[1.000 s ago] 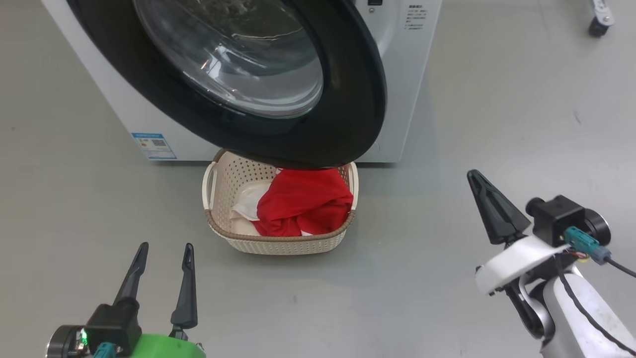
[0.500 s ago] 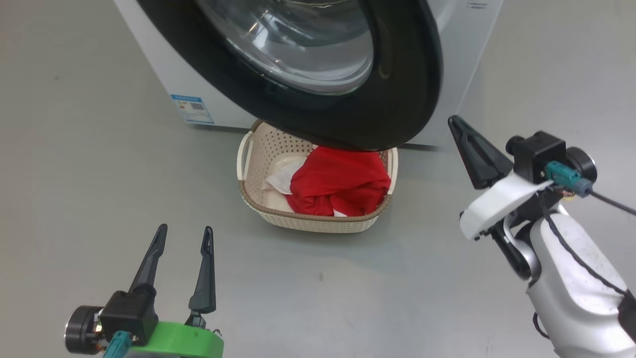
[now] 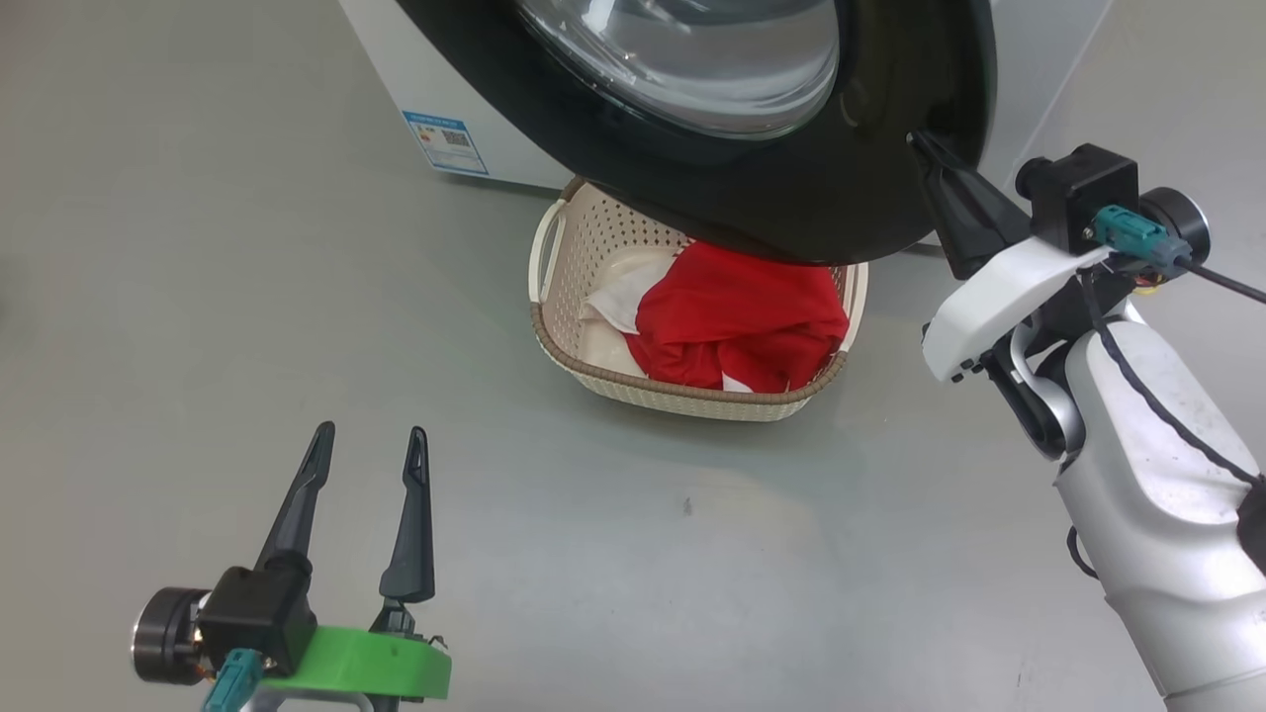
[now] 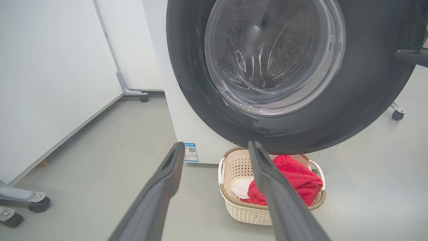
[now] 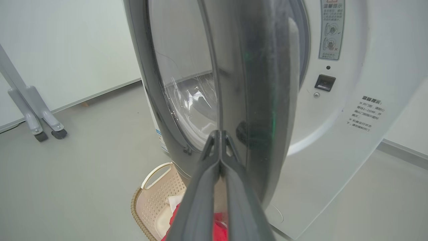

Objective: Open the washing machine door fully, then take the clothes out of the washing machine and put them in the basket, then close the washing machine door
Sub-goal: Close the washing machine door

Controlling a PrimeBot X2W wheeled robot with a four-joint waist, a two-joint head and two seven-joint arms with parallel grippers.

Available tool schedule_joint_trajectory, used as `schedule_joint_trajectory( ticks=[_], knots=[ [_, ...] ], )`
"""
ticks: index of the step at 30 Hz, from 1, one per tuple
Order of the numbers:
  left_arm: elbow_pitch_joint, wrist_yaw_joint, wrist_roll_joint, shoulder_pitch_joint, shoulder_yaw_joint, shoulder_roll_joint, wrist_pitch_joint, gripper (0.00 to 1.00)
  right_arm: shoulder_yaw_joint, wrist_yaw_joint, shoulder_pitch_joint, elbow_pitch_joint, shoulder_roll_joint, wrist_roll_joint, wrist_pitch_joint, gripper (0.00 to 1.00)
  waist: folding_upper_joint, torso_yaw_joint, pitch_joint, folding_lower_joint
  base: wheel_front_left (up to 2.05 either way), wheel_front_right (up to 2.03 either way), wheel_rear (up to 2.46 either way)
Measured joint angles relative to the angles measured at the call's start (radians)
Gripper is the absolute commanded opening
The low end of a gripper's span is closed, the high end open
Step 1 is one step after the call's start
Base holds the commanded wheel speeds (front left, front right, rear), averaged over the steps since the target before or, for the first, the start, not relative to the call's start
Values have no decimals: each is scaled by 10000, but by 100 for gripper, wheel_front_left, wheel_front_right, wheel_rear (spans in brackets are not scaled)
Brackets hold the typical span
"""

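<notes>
The washing machine door (image 3: pixel 791 198), glossy black around a clear glass bowl, stands ajar from the white washing machine (image 3: pixel 475 89) and overhangs the basket. The cream basket (image 3: pixel 682 391) sits on the floor below it, holding the red and white clothes (image 3: pixel 742 316). My right gripper (image 3: pixel 918 138) is shut with nothing in it, its tip against the door's right rim; the right wrist view shows the joined fingers (image 5: pixel 219 132) at the door's (image 5: pixel 254 83) edge. My left gripper (image 3: pixel 372 431) hangs open and empty over the floor, well short of the basket (image 4: pixel 247 211).
Grey floor surrounds the basket. Wheeled stand feet (image 4: pixel 20 201) sit at the left beside a white wall panel, and a caster (image 4: pixel 398 115) lies past the door. More stand feet (image 5: pixel 40 127) rest by the wall. A blue sticker (image 3: pixel 445 138) marks the machine's front.
The head camera has swung, shifting the whole picture right. My shut right gripper has moved forward from beside the basket to the door's rim. The left gripper stays open.
</notes>
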Motion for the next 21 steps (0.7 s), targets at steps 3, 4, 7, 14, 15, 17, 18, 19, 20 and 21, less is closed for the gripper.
schedule_joint_trajectory(
  ticks=[3, 4, 7, 14, 15, 17, 18, 19, 20, 21],
  knots=[
    [69, 0, 0, -121, -6, -50, -84, 100, 15, 10, -202, 293, -12, 0, -4, 0, 0, 66, 111, 0, 0, 0, 0],
    [90, 0, 0, -158, -6, -61, -88, 100, 21, 10, -248, 387, -12, 0, -4, 0, 0, 81, 129, 0, 0, 0, 0],
    [115, 0, 0, -176, -21, -90, -90, 100, 33, 13, -430, 606, -33, -2, -4, 0, 0, 99, 164, 0, 0, 0, 0],
    [169, 0, -4, -281, -188, -127, -176, 100, -48, 98, -1001, 1051, -282, -19, -13, 0, 0, 152, 288, 0, 0, 0, 0],
    [169, 0, -13, -314, -222, -134, -178, 100, -94, 96, -1121, 1126, -343, -27, -13, 0, 0, 171, 319, 0, 0, 0, 0],
    [167, 0, -13, -386, -280, -138, -211, 100, -221, 96, -1389, 1254, -470, -27, -6, 0, 0, 210, 390, 0, 0, 0, 0],
    [169, 0, -13, -419, -311, -140, -224, 100, -284, 96, -1527, 1313, -533, -29, -4, 0, 0, 231, 427, 0, 0, 0, 0],
    [174, 0, -13, -451, -355, -142, -261, 100, -341, 96, -1662, 1373, -604, -33, -4, 0, 0, 256, 465, 0, 0, 0, 0],
    [186, 0, -13, -490, -410, -146, -263, 100, -405, 96, -1800, 1442, -673, -58, -2, 0, 0, 287, 500, 0, 0, 0, 0],
    [207, 0, -13, -531, -453, -155, -263, 100, -462, 96, -1924, 1507, -740, -71, -2, 0, 0, 322, 532, 0, 0, 0, 0]
  ],
)
